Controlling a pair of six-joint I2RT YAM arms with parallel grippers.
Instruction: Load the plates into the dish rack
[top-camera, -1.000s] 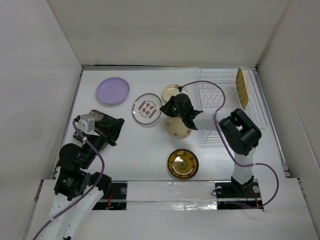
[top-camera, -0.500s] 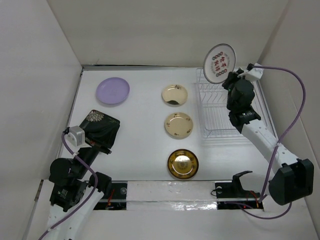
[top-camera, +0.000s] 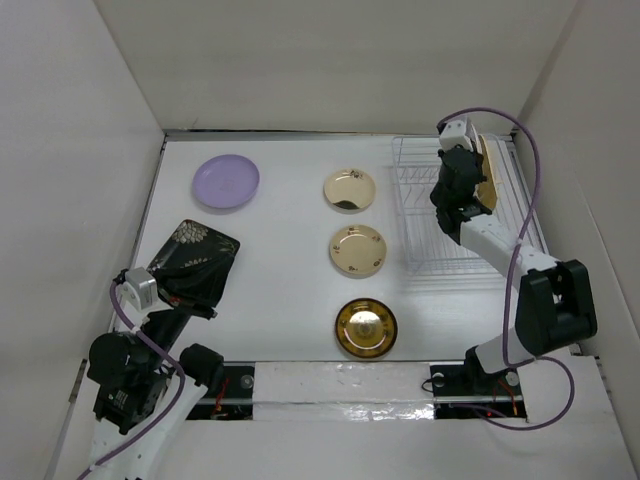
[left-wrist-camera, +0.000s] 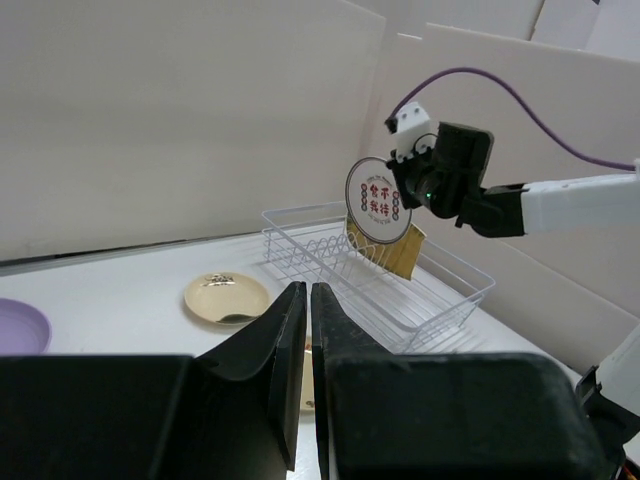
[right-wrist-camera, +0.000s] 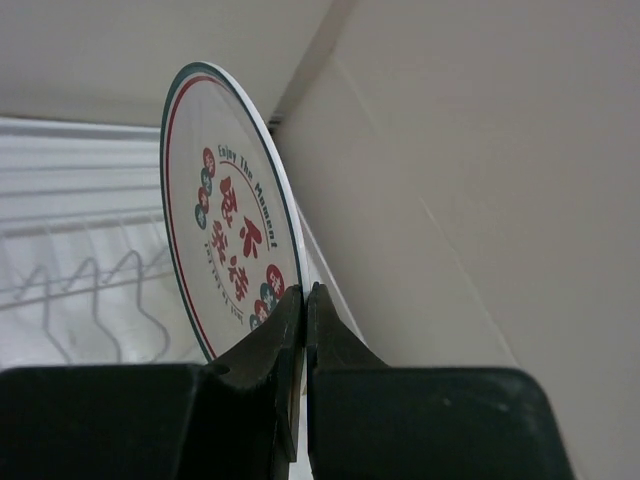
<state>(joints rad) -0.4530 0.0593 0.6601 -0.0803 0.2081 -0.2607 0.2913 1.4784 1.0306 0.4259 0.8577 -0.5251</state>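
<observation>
Your right pincer (right-wrist-camera: 303, 290) is clamped on the lower rim of the white plate with the red-black pattern (right-wrist-camera: 225, 215), both fingers pressed flat against its edge. The plate stands upright on edge, held over the far end of the dish rack (top-camera: 440, 240). It sits just beside the yellow woven-look square plate (top-camera: 486, 180), which is already standing in a slot there. You cannot tell whether the patterned plate touches the wires.

Your left pincer (left-wrist-camera: 308, 290) hangs high at the near left of the bench (top-camera: 290, 290), jaws drawn together with only a thin slit, nothing between them.

On the bench:
- lavender plate (top-camera: 226, 181), far left
- black floral square plate (top-camera: 195, 260), near left, close to your left arm
- two cream-gold plates (top-camera: 349, 189) (top-camera: 358, 250), one behind the other in the centre
- dark gold plate (top-camera: 366, 327), nearest the bases

All five lie flat, well apart from the rack.
</observation>
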